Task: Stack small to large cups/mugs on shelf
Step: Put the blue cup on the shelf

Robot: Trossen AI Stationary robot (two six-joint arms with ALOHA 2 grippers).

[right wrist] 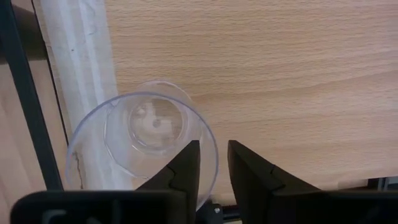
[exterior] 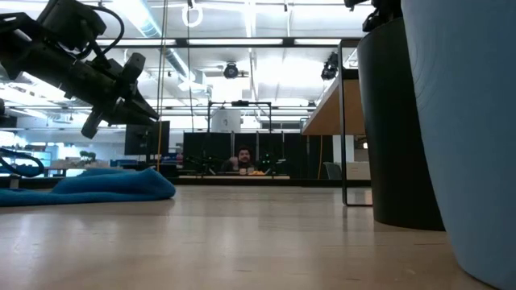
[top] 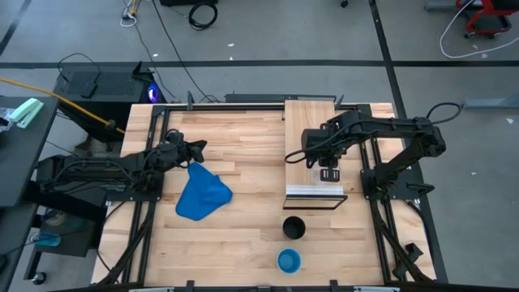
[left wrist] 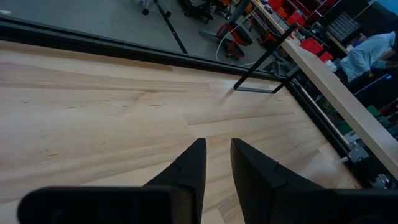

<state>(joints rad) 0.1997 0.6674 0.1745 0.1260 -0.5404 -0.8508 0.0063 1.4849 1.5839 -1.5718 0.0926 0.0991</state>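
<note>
The right gripper (right wrist: 213, 163) hangs over the shelf (top: 312, 138), its fingers (right wrist: 183, 165) open astride the rim of the clear cup (right wrist: 142, 144), one inside the wall and one outside; the cup stands upright near the shelf's silver front edge. Three cups in all: that clear one, one black cup (top: 293, 228) and one light-blue cup (top: 289, 260) (both on the table (top: 243, 235), in front of the shelf). The left gripper (left wrist: 217, 163) hovers above one blue cloth (top: 201, 194), fingers nearly closed on nothing.
</note>
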